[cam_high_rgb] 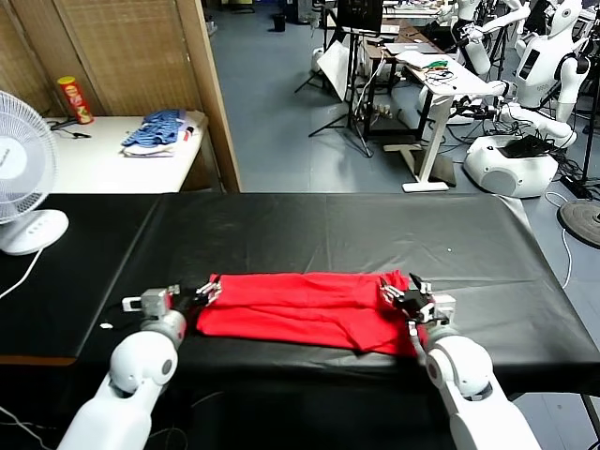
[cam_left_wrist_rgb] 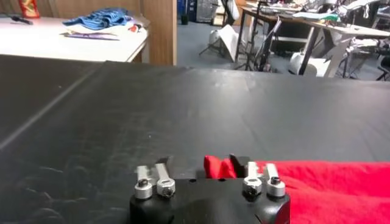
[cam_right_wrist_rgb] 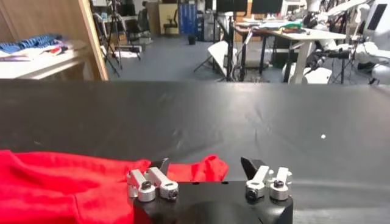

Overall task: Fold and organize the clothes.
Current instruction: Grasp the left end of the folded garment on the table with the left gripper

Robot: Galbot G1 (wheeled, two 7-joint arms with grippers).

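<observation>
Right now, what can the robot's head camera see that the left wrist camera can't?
Only the head view shows the white fan, the right gripper at the shirt's right end, and the whole folded red T-shirt.

Only the left wrist view shows, close up, the left gripper open with red cloth bunched between its fingers.

Both show the black table, the red T-shirt and the blue clothing pile.

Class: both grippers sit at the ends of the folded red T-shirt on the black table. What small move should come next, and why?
Probably close the left gripper on the shirt again: the left gripper and right gripper stand open at the T-shirt, which lies flat in a folded band.
</observation>
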